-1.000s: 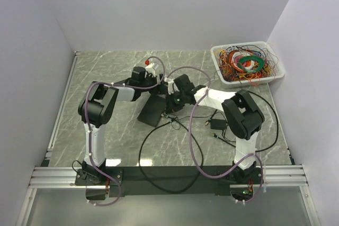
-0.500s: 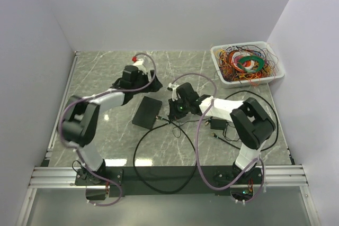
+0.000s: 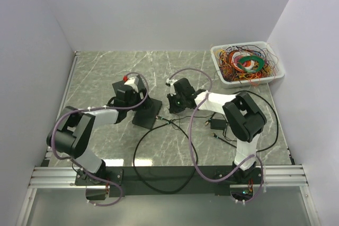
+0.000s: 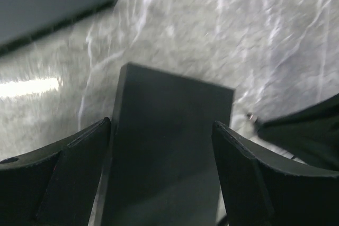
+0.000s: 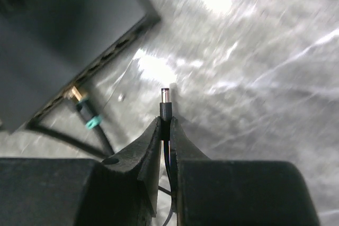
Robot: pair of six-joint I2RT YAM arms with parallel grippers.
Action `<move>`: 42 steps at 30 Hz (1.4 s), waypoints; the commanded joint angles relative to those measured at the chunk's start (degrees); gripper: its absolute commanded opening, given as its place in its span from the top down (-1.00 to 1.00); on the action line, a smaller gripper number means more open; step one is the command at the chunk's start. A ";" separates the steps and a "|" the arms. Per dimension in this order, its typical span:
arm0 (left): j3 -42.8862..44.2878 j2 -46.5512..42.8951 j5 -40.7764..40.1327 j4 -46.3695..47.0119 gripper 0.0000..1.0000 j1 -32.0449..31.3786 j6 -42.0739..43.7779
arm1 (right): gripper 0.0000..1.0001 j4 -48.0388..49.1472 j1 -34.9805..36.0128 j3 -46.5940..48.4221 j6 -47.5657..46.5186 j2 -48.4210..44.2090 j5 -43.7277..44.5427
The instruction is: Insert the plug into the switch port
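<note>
On the grey marbled counter (image 3: pixel 106 72) the black network switch (image 3: pixel 147 112) lies flat near the middle, between the two arms. The left end effector (image 3: pixel 141 101) hangs over its far-left end with the jaws wide apart; in the left wrist view the left end effector (image 4: pixel 162 125) has one dark finger on each side of the switch (image 4: pixel 169 146), though whether either finger touches the casing cannot be told. The casing's top face shows only as a plain dark surface, too blurred for any print to be read. The right end effector (image 3: pixel 171 109) sits just right of the switch and is clamped on the plug (image 5: pixel 165 101) — a small black barrel plug whose metal tip stands out past the pinched fingertips of the right end effector (image 5: pixel 165 123). The plug is near the switch's (image 5: pixel 53 41) port edge but apart from it, over bare counter. A cable with a teal boot (image 5: pixel 92 121) is already seated in that edge. A black lead (image 3: pixel 159 141) loops across the near counter, a small black power adapter (image 3: pixel 217 124) lies to the right, and a white bin (image 3: pixel 275 72) of tangled coloured wires stands at the far right corner.
</note>
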 commanded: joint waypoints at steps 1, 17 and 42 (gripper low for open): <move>-1.01 0.70 0.63 8.35 -0.65 -0.24 -1.17 | 1.00 1.18 -0.41 3.95 -3.06 1.43 1.85; -4.18 7.39 4.41 19.86 -0.42 1.34 -0.64 | 1.00 3.99 -0.32 5.71 -5.52 4.34 -2.01; -3.83 11.17 10.30 23.64 -0.27 3.19 -1.44 | 1.00 6.01 0.21 3.07 -5.17 1.35 -3.86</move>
